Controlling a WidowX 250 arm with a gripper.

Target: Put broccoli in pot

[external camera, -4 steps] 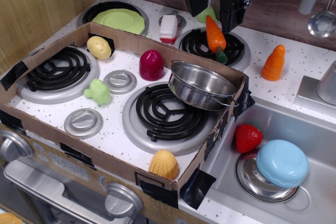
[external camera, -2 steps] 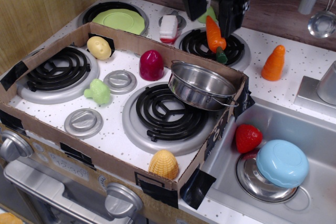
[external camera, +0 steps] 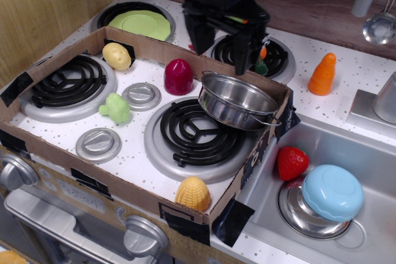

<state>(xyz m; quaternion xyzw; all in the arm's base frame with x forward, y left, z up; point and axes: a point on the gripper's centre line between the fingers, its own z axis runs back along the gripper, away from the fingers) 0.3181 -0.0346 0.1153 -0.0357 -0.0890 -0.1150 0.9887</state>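
Observation:
The broccoli (external camera: 115, 108) is a small light-green lumpy toy lying on the white stove top between the left burner and a silver knob. The pot (external camera: 238, 100) is a shiny steel pot resting tilted on the front right burner, against the cardboard wall. My gripper (external camera: 218, 44) is black, hanging above the back of the stove just behind the pot, far right of the broccoli. Its two fingers stand apart and nothing is between them.
A cardboard wall (external camera: 148, 44) frames the stove. A dark red toy (external camera: 179, 76), a yellow potato (external camera: 116, 55) and a yellow corn (external camera: 192, 193) sit inside. A lime plate (external camera: 141, 24), orange carrot (external camera: 323, 73), strawberry (external camera: 291, 162) and blue-domed bowl (external camera: 331, 193) lie around.
My gripper has moved left and down toward the front, from above the back right burner to just behind the pot. It now hides the carrot on that burner.

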